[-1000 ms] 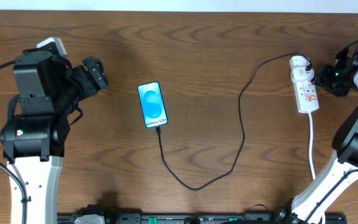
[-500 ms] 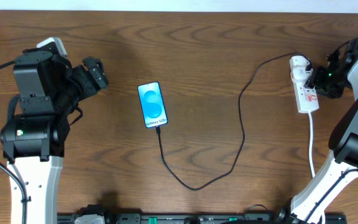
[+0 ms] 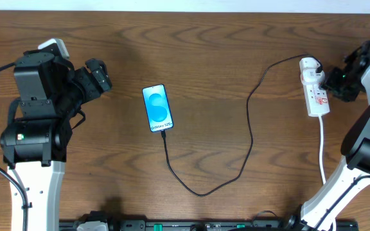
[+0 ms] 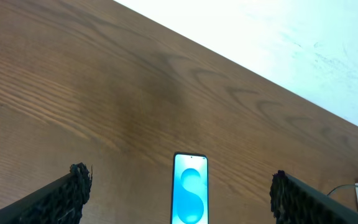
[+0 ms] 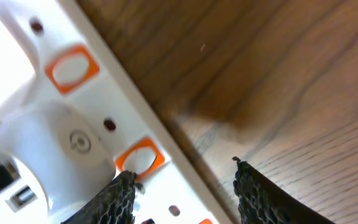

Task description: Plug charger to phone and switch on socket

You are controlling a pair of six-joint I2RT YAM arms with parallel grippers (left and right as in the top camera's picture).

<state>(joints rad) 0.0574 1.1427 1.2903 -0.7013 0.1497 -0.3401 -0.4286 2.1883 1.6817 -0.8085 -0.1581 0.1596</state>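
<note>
The phone [image 3: 157, 108] lies flat at the table's middle, its blue screen lit; it also shows in the left wrist view [image 4: 190, 190]. The black charger cable [image 3: 248, 128] runs from the phone's near end, loops toward the front and rises to a white plug on the socket [image 3: 316, 94]. My right gripper [image 3: 334, 81] is open at the strip's right edge. In the right wrist view one finger is over the socket [image 5: 55, 99] beside an orange-framed switch [image 5: 140, 155], and the other is over the wood [image 5: 185, 186]. My left gripper [image 3: 99, 77] is open and empty, left of the phone [image 4: 179, 174].
The socket's thick white cord [image 3: 322, 144] runs toward the front edge on the right. A white wall or surface [image 4: 291, 37] lies beyond the table's far edge. Both arm bases stand at the front corners.
My right gripper moved left onto the socket's edge, then drew back slightly to the right. The left arm, phone and cable have not moved.
</note>
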